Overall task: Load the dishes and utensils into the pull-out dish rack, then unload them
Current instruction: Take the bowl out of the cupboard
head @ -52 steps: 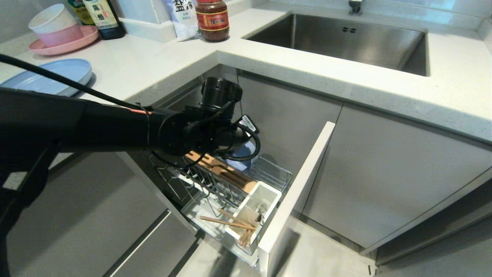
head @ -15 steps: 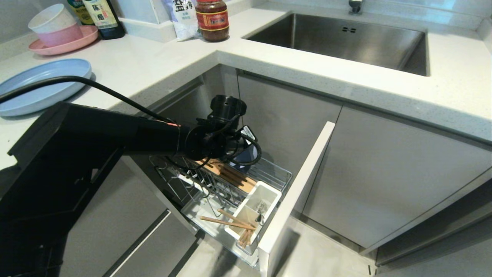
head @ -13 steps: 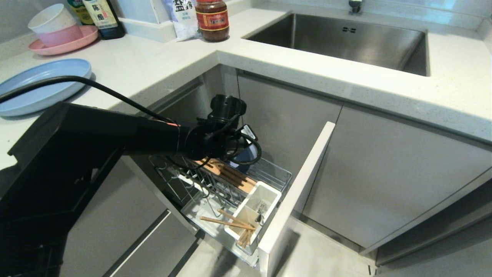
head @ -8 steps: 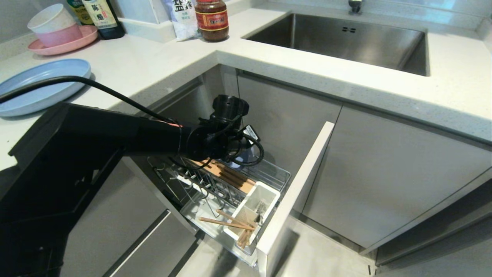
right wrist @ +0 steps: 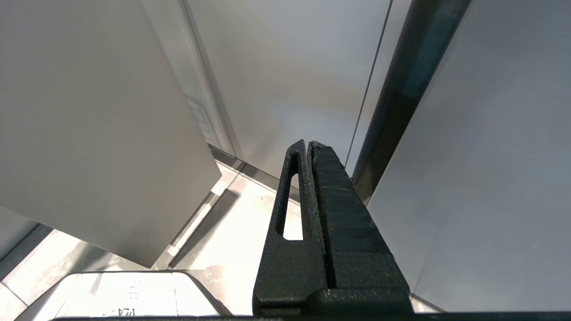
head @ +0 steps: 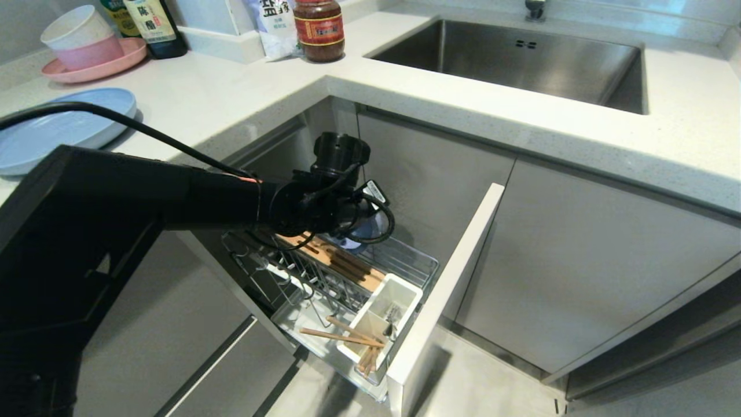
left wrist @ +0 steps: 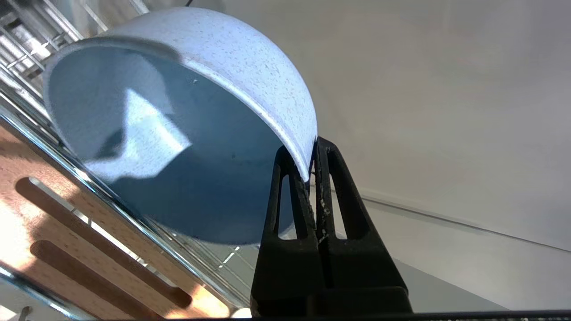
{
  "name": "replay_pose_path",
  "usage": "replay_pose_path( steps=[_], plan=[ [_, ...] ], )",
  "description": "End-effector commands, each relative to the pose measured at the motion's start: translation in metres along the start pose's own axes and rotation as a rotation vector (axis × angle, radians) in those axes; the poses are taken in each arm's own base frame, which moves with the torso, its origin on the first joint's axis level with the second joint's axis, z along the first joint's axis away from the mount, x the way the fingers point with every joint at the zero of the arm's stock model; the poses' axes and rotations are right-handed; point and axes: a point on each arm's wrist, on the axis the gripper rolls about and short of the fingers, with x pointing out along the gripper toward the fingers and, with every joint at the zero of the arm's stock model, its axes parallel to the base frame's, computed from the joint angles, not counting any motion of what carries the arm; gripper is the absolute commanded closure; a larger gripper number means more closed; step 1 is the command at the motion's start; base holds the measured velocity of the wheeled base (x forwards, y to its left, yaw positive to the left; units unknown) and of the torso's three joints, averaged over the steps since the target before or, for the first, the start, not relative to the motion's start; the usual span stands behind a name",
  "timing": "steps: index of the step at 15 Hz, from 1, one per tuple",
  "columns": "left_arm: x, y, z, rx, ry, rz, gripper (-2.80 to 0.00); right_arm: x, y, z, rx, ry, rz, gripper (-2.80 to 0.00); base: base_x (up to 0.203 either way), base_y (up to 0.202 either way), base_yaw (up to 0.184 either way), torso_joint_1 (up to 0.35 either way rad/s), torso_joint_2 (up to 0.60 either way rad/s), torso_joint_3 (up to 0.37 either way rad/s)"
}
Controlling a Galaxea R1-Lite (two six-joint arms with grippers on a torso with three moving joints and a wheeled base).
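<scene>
Behind the left gripper [left wrist: 311, 167], one blue-grey bowl [left wrist: 178, 129] sits mostly hidden in the dish rack [head: 405, 263], jaws clenched on its rim. Counted: two chopsticks [head: 341, 333], two plates [head: 52, 133] on the worktop [head: 231, 87]. Right gripper [right wrist: 308, 151] jaws closed, empty.

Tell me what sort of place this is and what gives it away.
Most likely a home kitchen. A stainless sink is set into a pale L-shaped countertop, sauce bottles and a jar stand against the wall, and a pull-out dish rack stands open from the grey base cabinets.
</scene>
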Motion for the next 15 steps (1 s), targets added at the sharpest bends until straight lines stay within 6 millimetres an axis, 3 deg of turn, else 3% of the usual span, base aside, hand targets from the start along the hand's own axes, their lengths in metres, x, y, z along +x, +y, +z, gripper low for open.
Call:
replay_pose_path(
  steps=[1,7,10,11,15],
  plan=[
    [-0.011,-0.004,0.008,-0.012,-0.022,-0.018,0.0,0.0,0.0,0.0,0.001,-0.002,0.0,0.0,0.0,0.0,0.0,0.0,0.0,0.0],
    [-0.031,-0.009,0.02,-0.023,-0.05,-0.047,0.0,0.0,0.0,0.0,0.0,-0.002,0.0,0.0,0.0,0.0,0.0,0.0,0.0,0.0],
    [-0.053,-0.015,0.025,-0.025,-0.062,-0.083,0.0,0.0,0.0,0.0,0.001,-0.002,0.0,0.0,0.0,0.0,0.0,0.0,0.0,0.0],
    [-0.064,-0.018,0.027,-0.025,-0.067,-0.102,0.0,0.0,0.0,0.0,0.0,-0.002,0.0,0.0,0.0,0.0,0.0,0.0,0.0,0.0],
    [-0.142,-0.033,0.037,-0.027,-0.109,-0.248,0.0,0.0,0.0,0.0,0.0,-0.002,0.0,0.0,0.0,0.0,0.0,0.0,0.0,0.0]
  ],
)
